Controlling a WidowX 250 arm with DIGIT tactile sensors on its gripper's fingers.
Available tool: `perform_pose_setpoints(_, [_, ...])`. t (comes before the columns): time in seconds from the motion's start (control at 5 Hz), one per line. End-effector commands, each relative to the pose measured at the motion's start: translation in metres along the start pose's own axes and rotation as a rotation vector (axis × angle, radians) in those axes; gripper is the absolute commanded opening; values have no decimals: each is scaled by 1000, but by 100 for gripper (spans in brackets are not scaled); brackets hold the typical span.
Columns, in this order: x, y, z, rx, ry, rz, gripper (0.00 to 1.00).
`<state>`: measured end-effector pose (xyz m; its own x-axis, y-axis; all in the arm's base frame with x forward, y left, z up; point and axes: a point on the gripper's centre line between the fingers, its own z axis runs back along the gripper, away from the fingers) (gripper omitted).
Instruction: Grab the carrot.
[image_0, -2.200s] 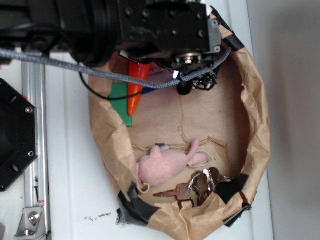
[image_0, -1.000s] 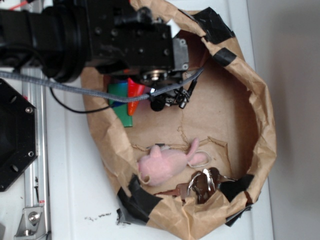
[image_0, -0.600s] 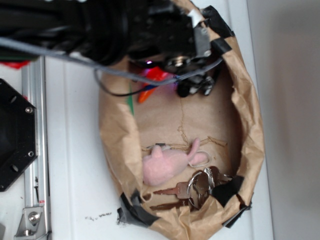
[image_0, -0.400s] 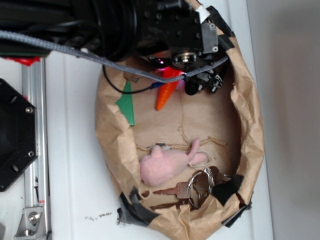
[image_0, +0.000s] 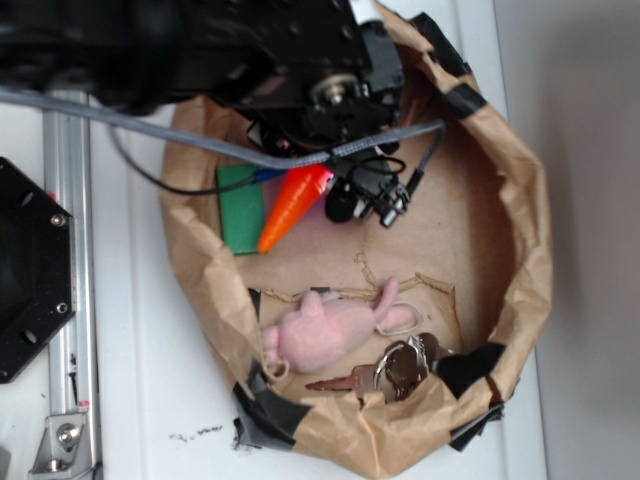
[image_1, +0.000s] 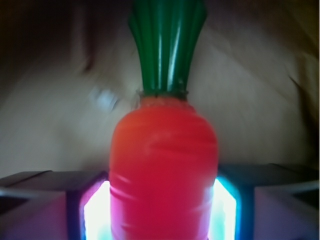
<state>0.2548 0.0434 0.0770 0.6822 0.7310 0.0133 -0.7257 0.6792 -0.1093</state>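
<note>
- The jaws (image_1: 162, 200) pinch the carrot (image_0: 292, 205) on both sides; the wrist view shows its green stem pointing away.
- Compared with 0.4 s ago, the carrot has swung left and now hangs tilted beside the green block (image_0: 240, 208), tip down-left.
- The paper bag (image_0: 520, 250) has stayed in place; the pink plush (image_0: 325, 335) and keys (image_0: 385, 372) are roughly where they were.

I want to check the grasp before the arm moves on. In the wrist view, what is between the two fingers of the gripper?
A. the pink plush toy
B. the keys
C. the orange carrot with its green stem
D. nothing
C: in the wrist view the carrot fills the space between the gripper fingers, its green stem pointing away; the plush and keys lie apart in the paper bag.
</note>
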Motion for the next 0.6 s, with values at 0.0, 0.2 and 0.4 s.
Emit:
perform_pose_setpoints(0.0, [2, -5, 92, -105, -186, -351, 0])
perform_pose_setpoints(0.2, [6, -10, 108, -114, -289, -419, 0])
perform_pose_setpoints(0.4, [10, -15, 106, -94, -286, -428, 0])
